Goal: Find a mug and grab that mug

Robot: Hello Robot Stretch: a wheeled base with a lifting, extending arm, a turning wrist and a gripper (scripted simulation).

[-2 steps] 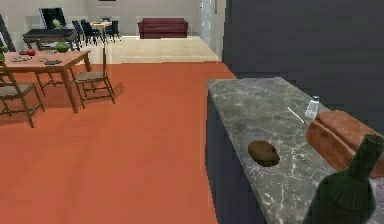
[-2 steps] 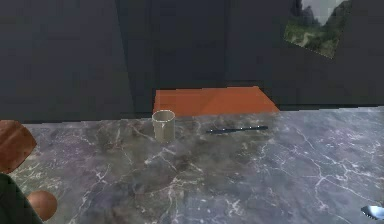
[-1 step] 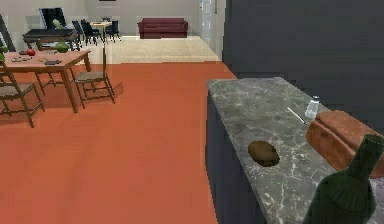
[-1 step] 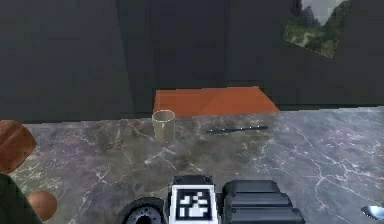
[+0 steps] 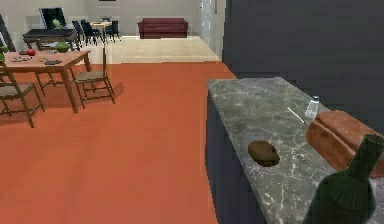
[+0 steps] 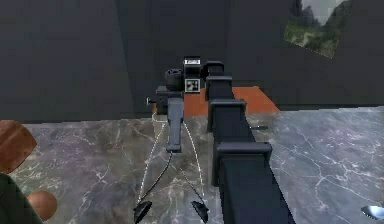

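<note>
A grey marble counter [image 5: 255,110] runs along the forward view's right. On it lie a brown rounded lump [image 5: 263,152], a brown loaf [image 5: 345,140], a dark green bottle [image 5: 352,188], a small clear shaker [image 5: 313,104] and a thin utensil [image 5: 295,114]. In the arm side view the dark arm [image 6: 235,150] reaches out over the counter [image 6: 90,160]. My gripper [image 6: 171,210] points back toward the picture's bottom, its fingertips [image 6: 143,211] over bare marble, and it holds nothing. The loaf [image 6: 12,145] and a smooth, light-brown egg-like thing sit at this view's left edge.
A dark wall [image 6: 70,60] rises behind the counter. Orange floor [image 5: 140,140] spreads across the forward view's left, wide and free. A wooden dining table [image 5: 45,62] with chairs [image 5: 95,82] stands far left. A dark red sofa [image 5: 162,27] sits at the back.
</note>
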